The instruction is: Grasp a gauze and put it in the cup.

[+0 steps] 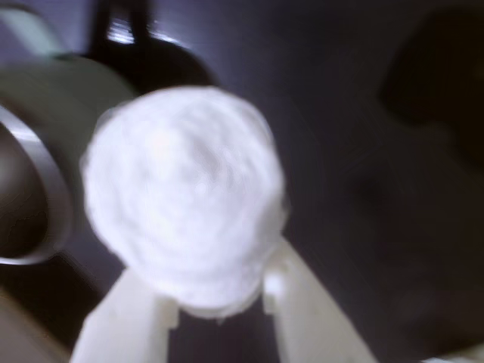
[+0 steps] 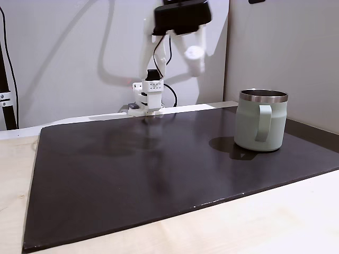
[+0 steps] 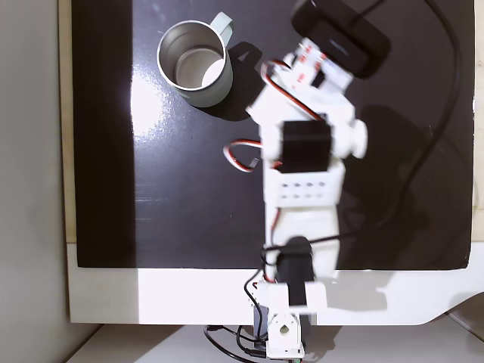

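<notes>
— Fingers (image 1: 125,318) of white plastic, what do they do in the wrist view?

— They stand on both sides of the small white soft roll of gauze (image 1: 185,197) and press its lower part; the gripper (image 1: 219,299) is closed on it. The roll is blurred but looks round and fluffy.

— Where is the roll compared with the pale sage-green metal mug (image 1: 45,151)?

— In the wrist view the mug with its steel rim is at the left edge, just beside the roll. The gauze is not inside it.

— And in the fixed views?

— In a fixed view the mug (image 2: 261,120) stands upright on the dark mat (image 2: 132,174), at the right, with the flat loop handle toward the camera. The arm is raised above the mat, and the white roll (image 2: 194,53) shows under its black top part, well apart from the mug. In the fixed view from above the mug (image 3: 194,64) is near the top left, and its inside looks bare metal.
</notes>
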`<state>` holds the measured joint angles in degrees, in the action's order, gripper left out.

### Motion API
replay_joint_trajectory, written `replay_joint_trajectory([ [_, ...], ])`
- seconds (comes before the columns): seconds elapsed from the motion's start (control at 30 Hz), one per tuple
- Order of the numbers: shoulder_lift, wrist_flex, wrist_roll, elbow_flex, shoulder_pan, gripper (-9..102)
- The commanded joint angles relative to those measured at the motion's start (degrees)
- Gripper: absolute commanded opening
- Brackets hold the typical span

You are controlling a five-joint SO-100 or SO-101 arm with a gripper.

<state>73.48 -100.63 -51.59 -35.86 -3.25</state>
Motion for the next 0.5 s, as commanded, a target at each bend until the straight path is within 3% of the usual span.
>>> replay_joint_trajectory([
  [0.0, -5.4, 0.3, 8.9, 14.2, -4.0, 0],
  [0.17, -12.9, 0.3, 17.7, 24.1, -10.0, 0],
  [0.47, -21.2, 0.4, 23.9, 30.9, -18.5, 0],
])
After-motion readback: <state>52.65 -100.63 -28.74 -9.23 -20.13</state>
